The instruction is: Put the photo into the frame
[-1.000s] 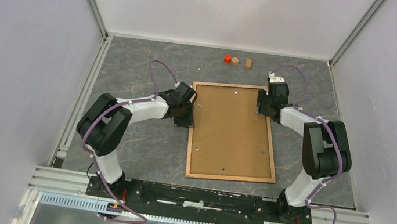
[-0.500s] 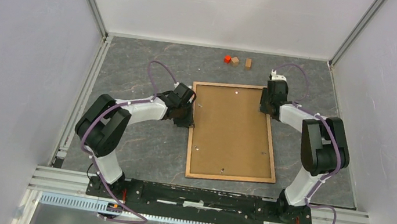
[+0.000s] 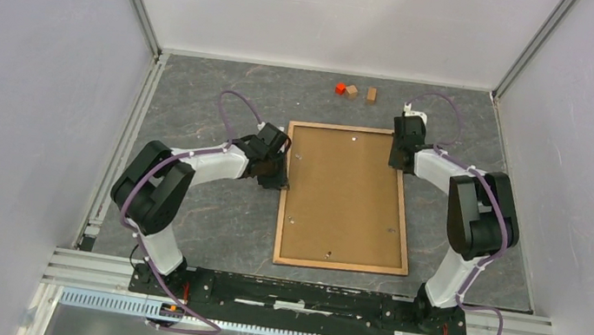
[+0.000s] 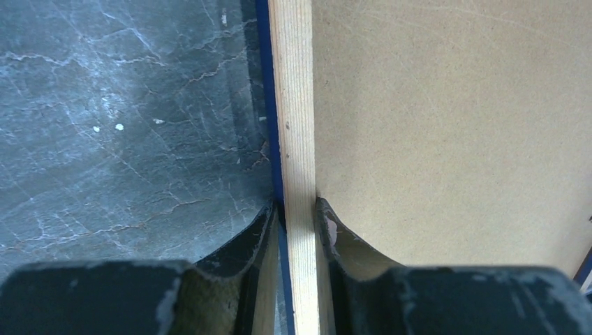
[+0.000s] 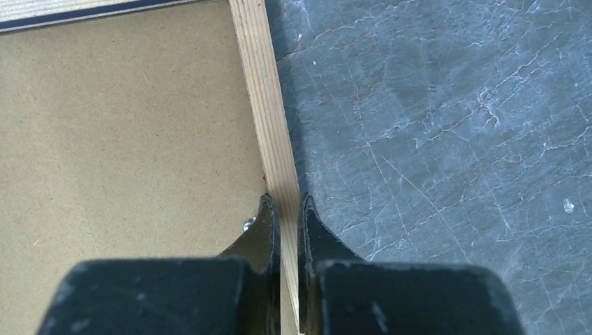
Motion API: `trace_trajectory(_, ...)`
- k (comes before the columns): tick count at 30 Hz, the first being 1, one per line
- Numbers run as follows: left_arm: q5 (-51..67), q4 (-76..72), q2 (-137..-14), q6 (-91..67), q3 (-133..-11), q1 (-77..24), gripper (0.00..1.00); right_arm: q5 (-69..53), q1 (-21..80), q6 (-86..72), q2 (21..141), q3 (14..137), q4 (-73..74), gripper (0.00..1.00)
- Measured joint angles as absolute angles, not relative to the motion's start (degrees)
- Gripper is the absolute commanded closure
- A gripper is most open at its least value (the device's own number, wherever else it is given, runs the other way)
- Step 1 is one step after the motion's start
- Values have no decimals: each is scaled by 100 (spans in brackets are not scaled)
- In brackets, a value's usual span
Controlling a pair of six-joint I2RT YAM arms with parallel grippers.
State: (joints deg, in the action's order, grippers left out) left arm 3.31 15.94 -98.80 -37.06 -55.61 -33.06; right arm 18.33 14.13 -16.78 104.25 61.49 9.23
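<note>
The frame (image 3: 341,266) lies flat mid-table with its light wood side up, and a plain brown backing board (image 3: 345,194) fills it. My left gripper (image 3: 279,178) is shut on the left rail (image 4: 293,105), one finger on each side; a dark blue edge shows beside the wood. My right gripper (image 3: 400,160) is shut at the right rail (image 5: 262,98) near the far corner, its fingertips (image 5: 269,209) close to the wood. The photo is out of view.
A red block (image 3: 341,88) and two small wooden blocks (image 3: 351,91) (image 3: 370,95) sit near the back wall. White walls enclose the table on three sides. A small metal tab (image 5: 248,224) sits on the board by my right fingers.
My right gripper slid toward the far corner and closed at the right rail. The frame shifted slightly left. The left gripper kept its hold.
</note>
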Motion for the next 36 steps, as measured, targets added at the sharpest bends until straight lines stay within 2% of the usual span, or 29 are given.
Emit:
trace_trajectory(3,327,1586,-9872,-3706,-5548,-3275,88,1870,1446,-1688,10453,6230,1068,98)
trace_trajectory(6,327,1551,-9856,-3706,-5520,-3275,89,1907,1459,-1682,10466,6294,1155,73)
trace_trajectory(7,325,1531,-9848,-3706,-5502,-3271,90,1911,1461,-1671,10471,6340,1227,59)
trace_trajectory(9,327,1509,-9815,-3706,-5459,-3258,91,1916,1468,-1658,10473,6420,1420,38)
trace_trajectory(12,333,1396,-9762,-3706,-5371,-3247,91,1942,1533,-1531,10276,6423,1750,27)
trace_trajectory(14,336,1332,-9743,-3706,-5325,-3247,92,1848,1573,-1514,9837,6180,1811,11)
trace_trajectory(17,333,1304,-9727,-3706,-5304,-3245,92,1518,1664,-1678,8748,5524,1861,9)
trace_trajectory(21,336,1225,-9697,-3706,-5240,-3245,92,1479,1925,-2003,7994,5162,2250,10)
trace_trajectory(28,336,1177,-9679,-3708,-5210,-3242,92,1444,2099,-2327,7555,4272,2871,23)
trace_trajectory(36,336,1162,-9671,-3708,-5196,-3242,92,1693,2102,-3319,7072,3710,3089,31)
